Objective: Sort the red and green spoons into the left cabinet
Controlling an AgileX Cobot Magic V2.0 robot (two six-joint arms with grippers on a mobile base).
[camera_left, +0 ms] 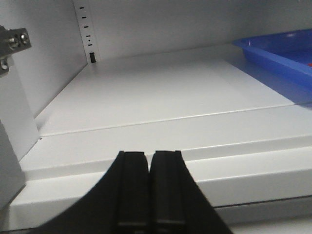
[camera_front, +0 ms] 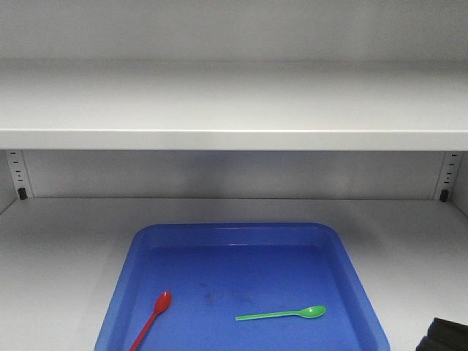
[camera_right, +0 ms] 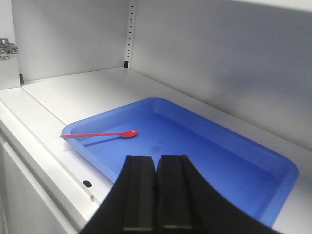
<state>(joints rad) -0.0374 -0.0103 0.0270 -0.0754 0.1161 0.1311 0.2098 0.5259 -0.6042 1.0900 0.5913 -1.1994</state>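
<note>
A red spoon [camera_front: 152,319] [camera_right: 99,134] lies in the left part of the blue tray [camera_front: 234,232], its handle end resting over the tray's front rim. A green spoon [camera_front: 282,314] lies flat in the right part of the tray, bowl to the right. The tray sits on the lower shelf [camera_front: 58,256] of the grey cabinet. My left gripper [camera_left: 148,155] is shut and empty, hovering at the shelf's front edge, left of the tray [camera_left: 273,51]. My right gripper [camera_right: 156,158] is shut and empty, off the tray's front right; it hides the green spoon in the right wrist view.
A wide upper shelf [camera_front: 234,110] spans the cabinet above the tray. Peg-hole strips [camera_front: 16,174] run down the back corners. A door hinge [camera_left: 12,44] sticks out at the left wall. A dark part of my right arm [camera_front: 446,336] shows at the lower right.
</note>
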